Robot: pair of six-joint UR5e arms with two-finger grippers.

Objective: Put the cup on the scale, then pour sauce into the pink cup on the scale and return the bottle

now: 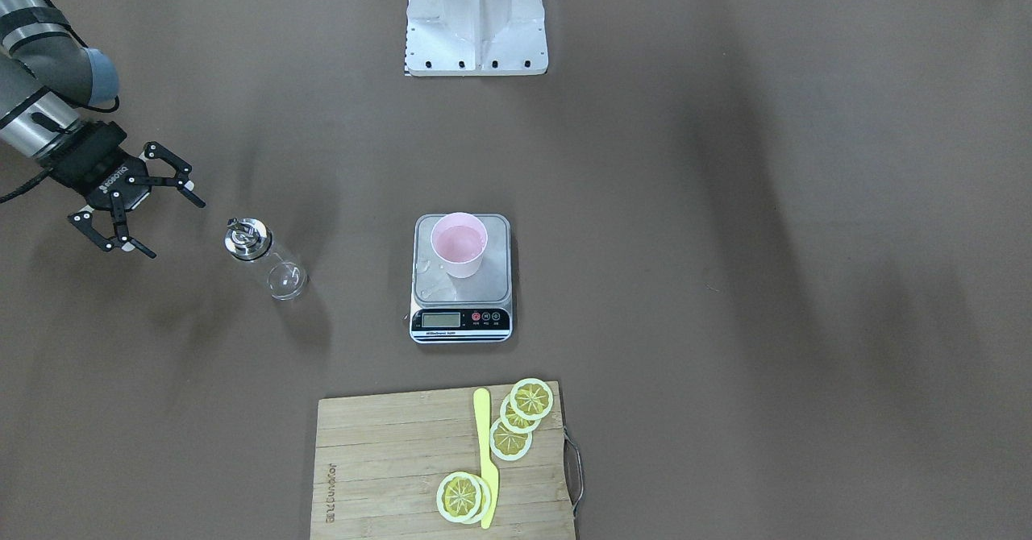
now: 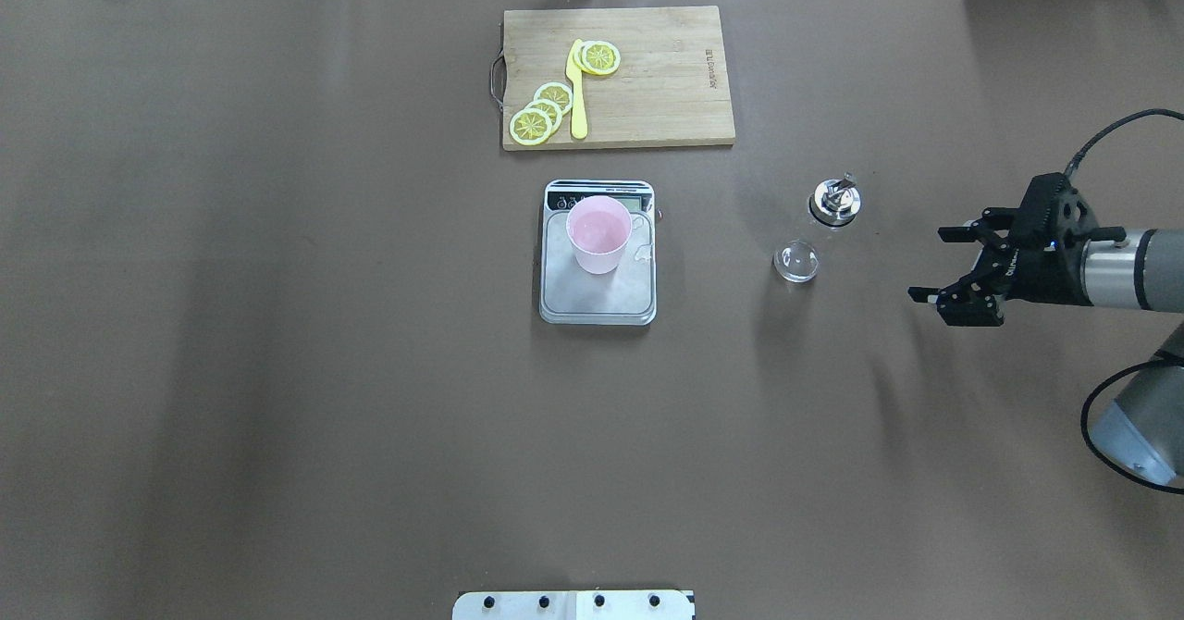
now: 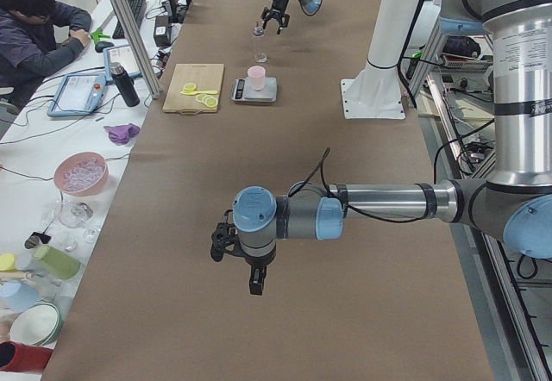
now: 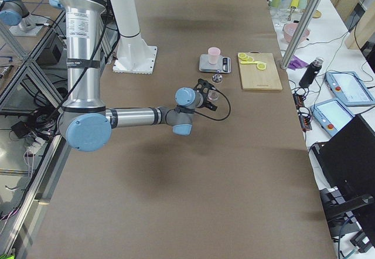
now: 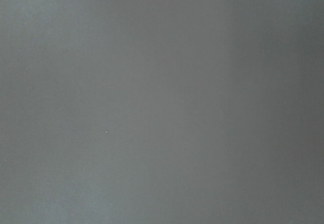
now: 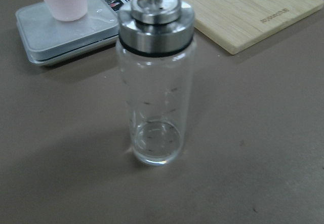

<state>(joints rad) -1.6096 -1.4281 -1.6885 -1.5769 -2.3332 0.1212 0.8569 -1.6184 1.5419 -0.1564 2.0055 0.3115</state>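
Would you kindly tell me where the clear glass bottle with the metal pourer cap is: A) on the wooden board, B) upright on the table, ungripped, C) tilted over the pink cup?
B: the clear glass bottle stands upright on the brown table, apart from the open right pincer.

- Left wrist view: flat grey blur throughout, nothing identifiable.
- Left gripper (image 3: 243, 265): seen only in the exterior left view, small and dark. Its jaws are parted.
- Bottle (image 6: 154, 87): pourer tip cut off by the top edge of the right wrist view. The clear glass looks empty.
- Cup (image 6: 61, 1): rim and upper body cut off by the same edge.
- Scale (image 1: 484, 282): digits on the display (image 1: 441, 320) too small to read.
- Cutting board (image 1: 387, 459): near edge cut off at the bottom of the front-facing view; lettering too small to read.
- Right arm (image 2: 1124, 268): runs out past the overhead view's right edge.
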